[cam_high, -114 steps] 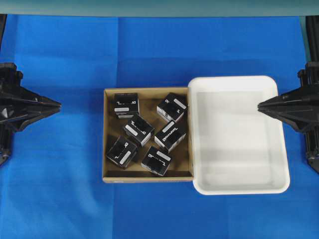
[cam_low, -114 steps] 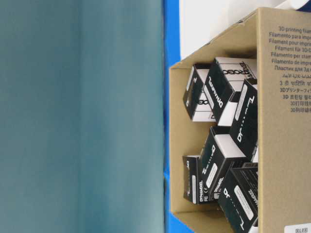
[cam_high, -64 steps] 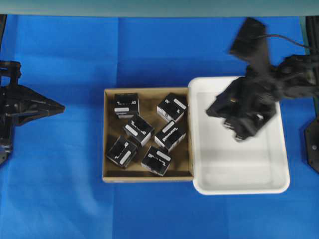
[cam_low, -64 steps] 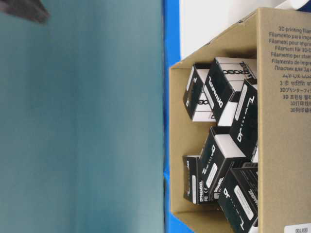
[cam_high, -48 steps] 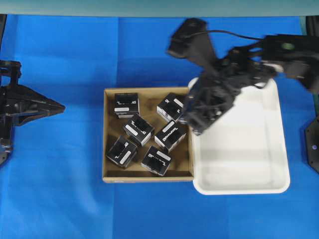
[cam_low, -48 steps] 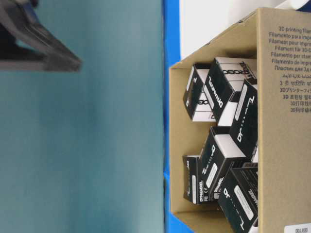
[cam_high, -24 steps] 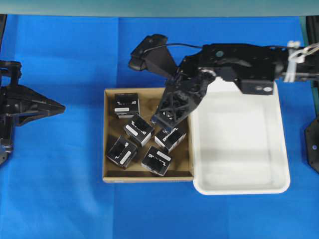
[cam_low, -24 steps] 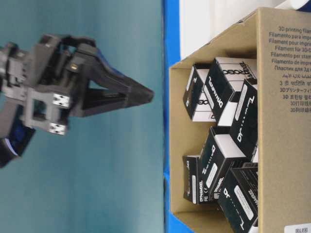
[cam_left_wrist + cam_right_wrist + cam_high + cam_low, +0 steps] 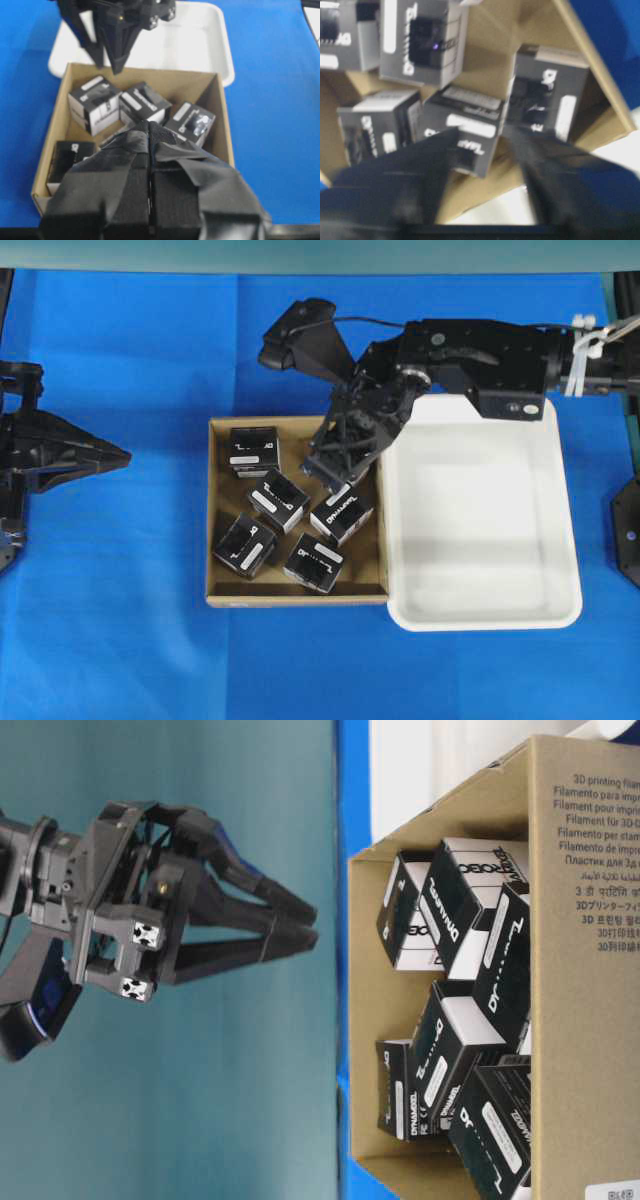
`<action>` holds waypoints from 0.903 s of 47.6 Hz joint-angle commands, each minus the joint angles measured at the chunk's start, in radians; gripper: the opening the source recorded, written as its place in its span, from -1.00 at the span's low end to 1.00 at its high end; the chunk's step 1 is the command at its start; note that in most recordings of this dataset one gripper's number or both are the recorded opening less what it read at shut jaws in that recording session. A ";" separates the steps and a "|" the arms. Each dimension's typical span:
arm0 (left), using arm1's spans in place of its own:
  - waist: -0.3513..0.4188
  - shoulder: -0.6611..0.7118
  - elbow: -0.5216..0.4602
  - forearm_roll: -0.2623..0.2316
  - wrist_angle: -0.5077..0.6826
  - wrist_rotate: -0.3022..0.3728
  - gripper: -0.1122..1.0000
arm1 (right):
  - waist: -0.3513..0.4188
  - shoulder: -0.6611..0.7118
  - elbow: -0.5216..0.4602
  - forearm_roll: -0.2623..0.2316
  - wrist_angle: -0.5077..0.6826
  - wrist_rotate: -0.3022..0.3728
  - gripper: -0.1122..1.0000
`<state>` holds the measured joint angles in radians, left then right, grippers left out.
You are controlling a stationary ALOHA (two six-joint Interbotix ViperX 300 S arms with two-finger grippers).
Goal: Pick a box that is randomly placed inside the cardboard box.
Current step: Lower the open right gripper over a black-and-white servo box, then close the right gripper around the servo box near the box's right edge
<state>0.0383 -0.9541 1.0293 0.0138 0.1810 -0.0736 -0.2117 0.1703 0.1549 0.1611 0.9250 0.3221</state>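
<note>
While spread, right pincer (image 9: pixel 338 468) above the cardboard box (image 9: pixel 216 540)

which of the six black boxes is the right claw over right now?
The box in the cardboard box's back-right corner, next to the white tray. The open right claw hangs over it and partly hides it; the other five lie uncovered.

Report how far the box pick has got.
Done: the right gripper is over the cardboard box, jaws open. In hand: nothing; it hovers at the upper right box. Left: close, lift out. Six boxes are inside; the left gripper is parked, shut.
</note>
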 commanded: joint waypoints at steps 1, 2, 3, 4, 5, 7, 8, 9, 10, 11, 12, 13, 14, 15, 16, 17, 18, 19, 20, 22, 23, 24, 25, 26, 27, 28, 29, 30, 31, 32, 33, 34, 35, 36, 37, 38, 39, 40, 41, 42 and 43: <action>0.002 0.006 -0.021 0.002 -0.005 0.002 -0.92 | -0.005 0.015 0.000 0.003 -0.008 0.006 0.51; 0.003 0.006 -0.021 0.002 -0.006 0.002 -0.92 | -0.006 0.023 0.000 0.003 -0.003 0.011 0.61; 0.002 0.006 -0.023 0.002 -0.006 0.002 -0.92 | -0.006 0.028 0.000 0.002 0.002 0.012 0.71; 0.003 0.008 -0.021 0.002 -0.006 0.002 -0.92 | -0.005 0.032 0.000 0.003 0.005 0.014 0.79; 0.003 0.006 -0.023 0.002 -0.005 0.002 -0.92 | -0.003 0.037 -0.002 0.003 0.012 0.012 0.86; 0.003 0.006 -0.023 0.002 -0.006 0.002 -0.92 | 0.000 0.046 -0.003 0.003 0.026 0.009 0.97; 0.002 0.006 -0.021 0.002 -0.005 0.002 -0.92 | 0.002 0.051 -0.005 0.003 0.032 0.009 0.99; 0.003 0.006 -0.023 0.002 -0.006 0.002 -0.92 | 0.003 0.055 -0.008 0.002 0.040 0.009 1.00; 0.003 0.006 -0.021 0.002 -0.006 0.002 -0.92 | 0.005 0.058 -0.009 0.002 0.046 0.009 1.00; 0.003 0.006 -0.021 0.002 -0.006 0.002 -0.92 | 0.006 0.061 -0.011 -0.002 0.051 0.009 1.00; 0.003 0.006 -0.021 0.002 -0.006 0.002 -0.92 | 0.009 0.064 -0.014 -0.003 0.055 0.009 0.99; 0.002 0.006 -0.021 0.002 -0.006 0.002 -0.92 | 0.009 0.067 -0.014 -0.005 0.058 0.011 0.99; 0.003 0.006 -0.021 0.002 -0.006 0.002 -0.92 | 0.011 0.071 -0.015 -0.008 0.061 0.011 0.98; 0.003 0.006 -0.021 0.002 -0.006 0.002 -0.92 | 0.012 0.072 -0.017 -0.011 0.063 0.012 0.98; 0.003 0.006 -0.021 0.002 -0.005 0.002 -0.92 | 0.015 0.078 -0.020 -0.015 0.063 0.012 0.98; 0.003 0.006 -0.021 0.002 -0.006 0.002 -0.92 | 0.017 0.081 -0.020 -0.020 0.063 0.014 0.98; 0.002 0.006 -0.021 0.002 -0.006 0.002 -0.92 | 0.017 0.083 -0.021 -0.025 0.063 0.014 0.98; 0.003 0.006 -0.021 0.002 -0.005 0.002 -0.92 | 0.018 0.086 -0.023 -0.028 0.066 0.015 0.98; 0.003 0.006 -0.021 0.002 -0.006 0.002 -0.92 | 0.020 0.089 -0.025 -0.034 0.066 0.017 0.98; 0.003 0.006 -0.021 0.002 -0.006 0.002 -0.92 | 0.021 0.095 -0.029 -0.046 0.067 0.017 0.98; 0.003 0.006 -0.021 0.002 -0.006 0.002 -0.92 | 0.021 0.098 -0.032 -0.051 0.067 0.018 0.98; 0.003 0.006 -0.021 0.002 -0.006 0.002 -0.92 | 0.023 0.101 -0.035 -0.058 0.067 0.021 0.98; 0.003 0.006 -0.021 0.002 -0.006 0.002 -0.92 | 0.023 0.104 -0.038 -0.063 0.067 0.025 0.98; 0.003 0.006 -0.021 0.002 -0.006 0.002 -0.92 | 0.023 0.107 -0.041 -0.072 0.067 0.031 0.98; 0.002 0.006 -0.021 0.002 -0.006 0.002 -0.92 | 0.023 0.110 -0.043 -0.080 0.067 0.035 0.98; 0.003 0.006 -0.021 0.002 -0.006 0.002 -0.92 | 0.023 0.115 -0.046 -0.086 0.067 0.041 0.98; 0.003 0.006 -0.021 0.002 -0.006 0.002 -0.92 | 0.023 0.117 -0.049 -0.094 0.069 0.046 0.98; 0.003 0.006 -0.021 0.002 -0.006 0.002 -0.92 | 0.023 0.120 -0.052 -0.101 0.069 0.052 0.98; 0.003 0.006 -0.021 0.002 -0.006 0.002 -0.92 | 0.025 0.123 -0.054 -0.107 0.071 0.057 0.98; 0.003 0.006 -0.021 0.002 -0.006 0.002 -0.92 | 0.023 0.126 -0.057 -0.115 0.071 0.064 0.98; 0.003 0.006 -0.021 0.002 -0.006 0.002 -0.92 | 0.025 0.129 -0.057 -0.124 0.074 0.072 0.98; 0.002 0.006 -0.021 0.002 -0.006 0.002 -0.92 | 0.025 0.132 -0.058 -0.133 0.075 0.080 0.98; 0.002 0.006 -0.021 0.002 -0.006 0.002 -0.92 | 0.025 0.135 -0.060 -0.143 0.075 0.086 0.98; 0.003 0.006 -0.021 0.002 -0.006 0.002 -0.92 | 0.026 0.140 -0.060 -0.150 0.075 0.094 0.98; 0.003 0.006 -0.021 0.002 -0.006 0.002 -0.92 | 0.026 0.141 -0.058 -0.155 0.075 0.097 0.98; 0.003 0.006 -0.021 0.002 -0.006 0.002 -0.92 | 0.025 0.144 -0.058 -0.156 0.075 0.098 0.98; 0.002 0.006 -0.020 0.002 -0.006 0.002 -0.92 | 0.026 0.147 -0.057 -0.156 0.075 0.098 0.98; 0.003 0.006 -0.020 0.003 -0.006 0.002 -0.92 | 0.026 0.149 -0.055 -0.158 0.075 0.098 0.98; 0.003 0.006 -0.018 0.002 -0.006 0.002 -0.92 | 0.026 0.152 -0.055 -0.160 0.075 0.098 0.98; 0.003 0.008 -0.018 0.002 -0.006 0.002 -0.92 | 0.026 0.156 -0.054 -0.160 0.075 0.098 0.98; 0.003 0.006 -0.015 0.002 -0.006 0.002 -0.92 | 0.026 0.160 -0.054 -0.161 0.075 0.098 0.98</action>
<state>0.0383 -0.9541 1.0293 0.0138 0.1810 -0.0736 -0.1917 0.3160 0.1043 0.0061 1.0002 0.4188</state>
